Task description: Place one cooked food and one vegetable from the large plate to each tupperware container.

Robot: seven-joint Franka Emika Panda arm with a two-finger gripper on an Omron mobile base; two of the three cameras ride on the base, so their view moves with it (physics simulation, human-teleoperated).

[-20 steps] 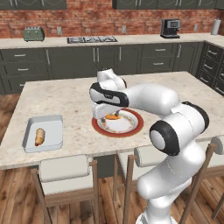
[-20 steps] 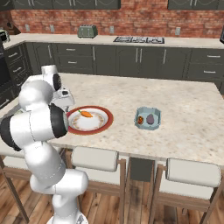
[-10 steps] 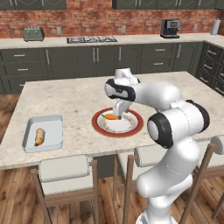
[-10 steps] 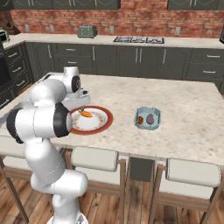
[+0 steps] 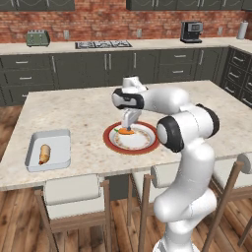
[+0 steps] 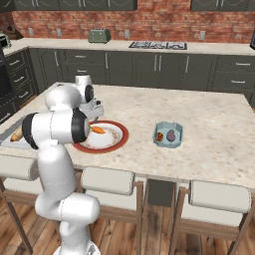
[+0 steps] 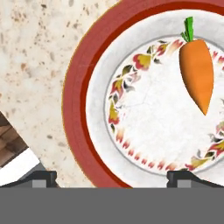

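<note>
The large plate (image 5: 110,142) (image 6: 121,140) (image 7: 74,100), dark red rimmed with a white centre, lies mid-island. One vegetable, an orange carrot (image 5: 126,131) (image 6: 98,130) (image 7: 197,74), rests on its white centre. My gripper (image 5: 127,126) (image 6: 93,121) (image 7: 113,177) points down just above the plate's left part, open and holding nothing, with the carrot off to one side of its fingertips (image 7: 41,177). A tupperware container (image 5: 59,140) (image 6: 7,138) sits at the island's left end with one cooked food, a hot-dog roll (image 5: 44,153) (image 6: 17,134), inside.
A small pale blue container (image 6: 168,134) holding two small items stands right of the plate. Stools line the island's near edge. Bare counter lies between the plate and the left tray. The back counter carries a toaster (image 5: 37,38) and a coffee machine (image 5: 191,32).
The hand has swung right and turned upright over the plate, settling close above the carrot. The jaws stayed open. The carrot and the hot dog have not moved.
</note>
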